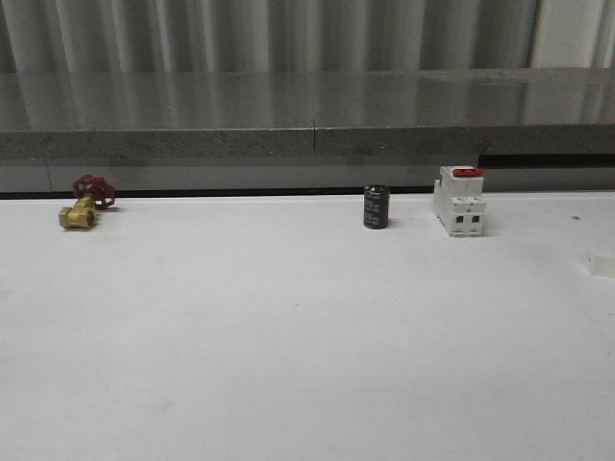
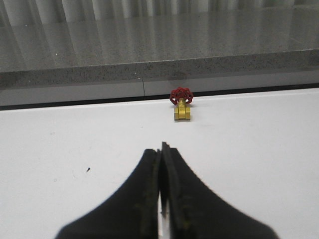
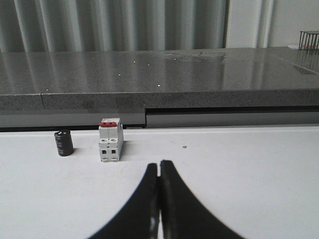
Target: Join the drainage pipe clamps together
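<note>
- A small white plastic piece point(image 1: 602, 264) lies at the far right edge of the white bench point(image 1: 288, 346) in the front view, cut off by the frame. It is the only thing there that might be one of the drainage pipe clamps. So little of it shows that I cannot tell whether it is a half-ring.
- My left pincer point(image 2: 162, 148) is pressed together with nothing in it. In the left wrist view its two dark fingers meet along a thin seam, and their tips are over bare bench.
- My right pincer point(image 3: 159, 164) is pressed together too and holds nothing. In the right wrist view its black fingers touch toward their tips above the bare white surface.
- Beyond my left pincer, near the back edge of the bench, lies a small brass valve with a red handwheel point(image 2: 181, 104). In the front view it sits at the far left of the back edge point(image 1: 84, 205), well apart from everything else.
- Beyond my right pincer a white boxy switch block with a red top point(image 3: 110, 141) stands upright near the back edge. In the front view it is to the right of centre point(image 1: 459, 202).
- A short black cylinder point(image 3: 63, 143) stands upright near the switch block on its left, with a clear gap between them. The front view shows it close to the middle of the back edge point(image 1: 376, 207).
- Behind the bench a speckled grey stone ledge point(image 1: 288, 115) runs the full width, with pale vertical folds like a curtain above it.
</note>
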Available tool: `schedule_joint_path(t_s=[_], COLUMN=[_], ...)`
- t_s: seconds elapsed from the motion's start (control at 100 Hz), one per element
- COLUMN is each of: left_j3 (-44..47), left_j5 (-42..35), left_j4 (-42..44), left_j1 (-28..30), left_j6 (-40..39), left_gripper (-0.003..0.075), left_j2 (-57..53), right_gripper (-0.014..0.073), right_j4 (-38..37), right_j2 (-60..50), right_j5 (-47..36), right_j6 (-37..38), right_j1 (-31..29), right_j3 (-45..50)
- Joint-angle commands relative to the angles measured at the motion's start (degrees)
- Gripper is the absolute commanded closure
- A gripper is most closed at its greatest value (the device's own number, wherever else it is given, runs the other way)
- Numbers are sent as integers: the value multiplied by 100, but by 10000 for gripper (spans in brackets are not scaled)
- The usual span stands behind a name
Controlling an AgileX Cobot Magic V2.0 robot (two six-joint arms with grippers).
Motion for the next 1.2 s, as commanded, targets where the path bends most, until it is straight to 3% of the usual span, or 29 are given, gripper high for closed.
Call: schedule_joint_path(t_s=[0.0, 0.18, 0.49, 0.59, 0.76, 0.83, 1.19], left_j3=[-510, -1227, -1983, -2183, -2440, -2567, -3589], left_j5=[-149, 700, 1362, 1446, 1446, 1491, 1904], left_j4=[-46, 55, 87, -37, -158, -158, -158], left_j1=[18, 18, 18, 18, 18, 18, 245], left_j6=[-9, -9, -19, -31, -40, -121, -535], left_gripper=[741, 741, 729, 627, 312, 239, 231], left_j2=[-134, 340, 1908, 2483, 3509, 3946, 6488], right_gripper=[659, 659, 659, 659, 659, 659, 659], right_j4=[-23, -23, -23, -23, -23, -23, -23], right_j2=[-106, -106, -106, -106, -106, -106, -106], right_j5=[-440, -440, -440, -440, -440, -440, -440], right_j6=[-62, -62, -62, -62, -62, -62, -62], right_j1=[-28, -28, -28, -28, -28, -28, -28], right_j3=[-95, -95, -95, -95, -95, -95, -95])
